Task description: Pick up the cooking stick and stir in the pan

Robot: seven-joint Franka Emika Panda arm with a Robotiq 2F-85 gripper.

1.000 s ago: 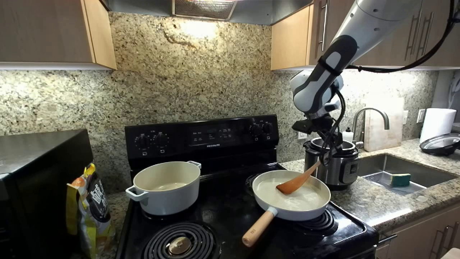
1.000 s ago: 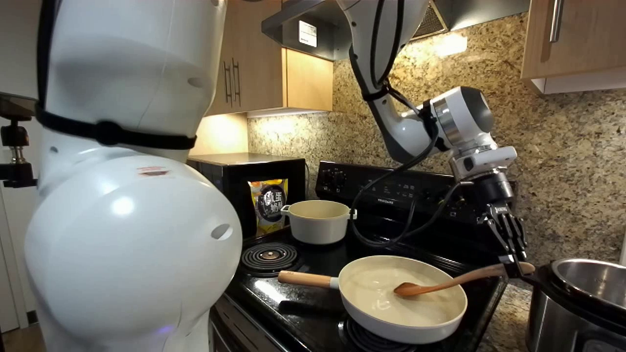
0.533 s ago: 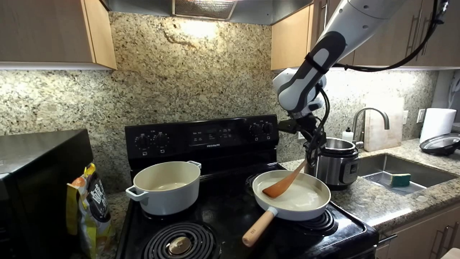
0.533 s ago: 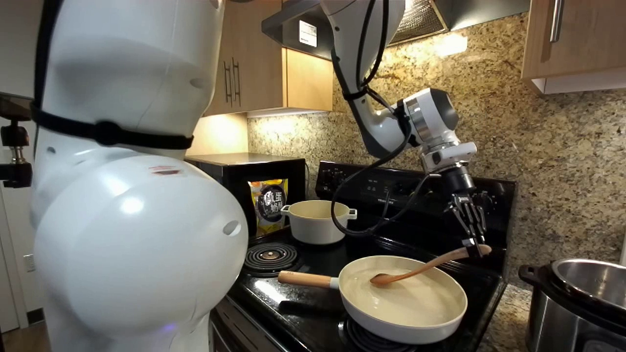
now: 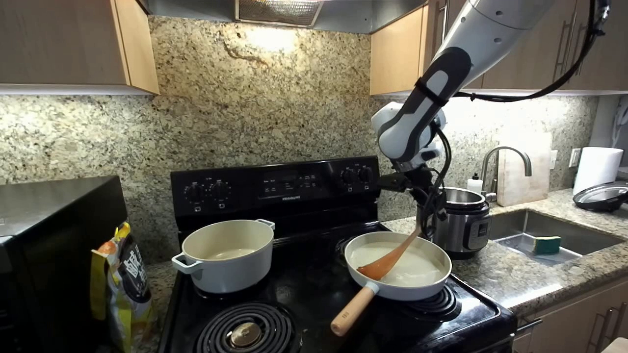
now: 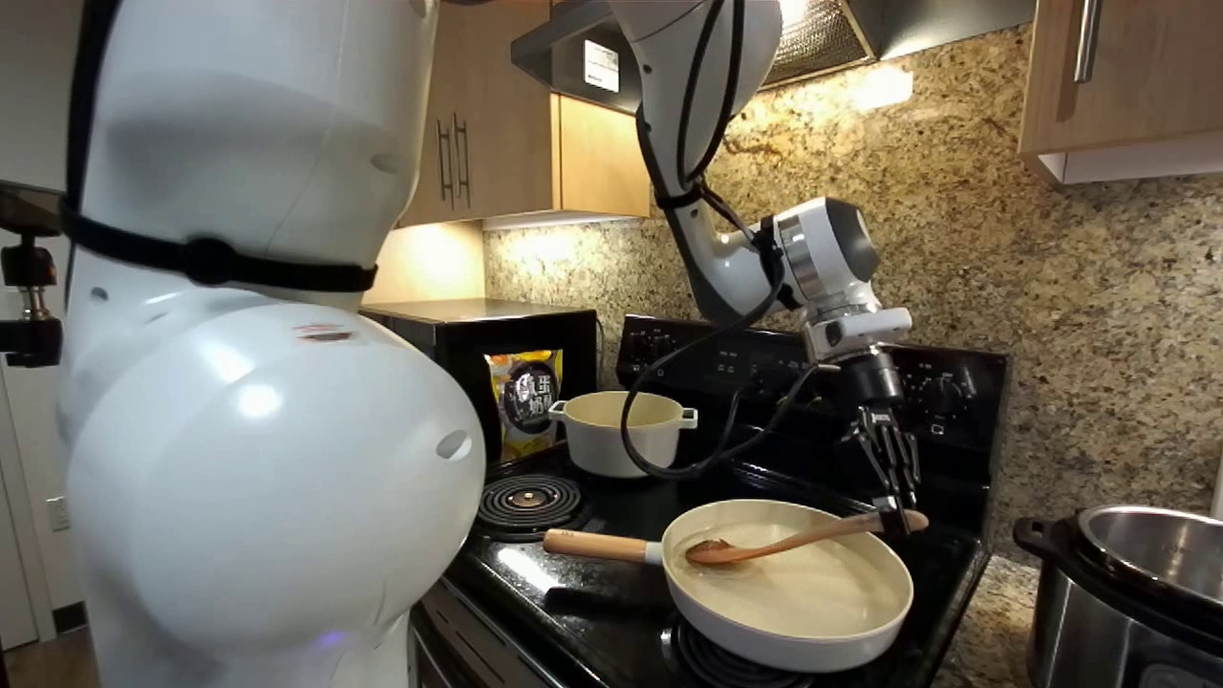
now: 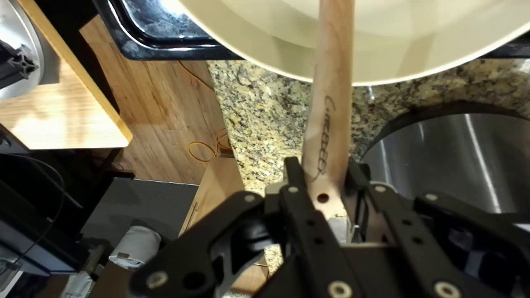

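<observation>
Gripper closed on the wooden spatula. Wrist view: a finger against each side of the spatula's pale grip end, dark lettering along the wood, small hole near the tip. Spatula tilted, blade low, grip end high.

Blade is inside the white frying pan, near where the pan's pale wooden handle joins. Contact between blade and pan floor: cannot tell. Shaft crosses above the rim on roughly the opposite side; contact there not resolved. Pale patches on the pan floor, glare or liquid undetermined.

Pan sits over a coil burner of the black electric range. White two-handled pot on the same range, apart from the pan, with a coil burner in front of it in that exterior view. Both exterior views: yellow snack bag upright, just beside a black box-shaped appliance.

Steel multicooker on the granite worktop, near the range. Sink holds a yellow-and-green sponge; cutting board leans upright behind it, paper towel roll to one side.
</observation>
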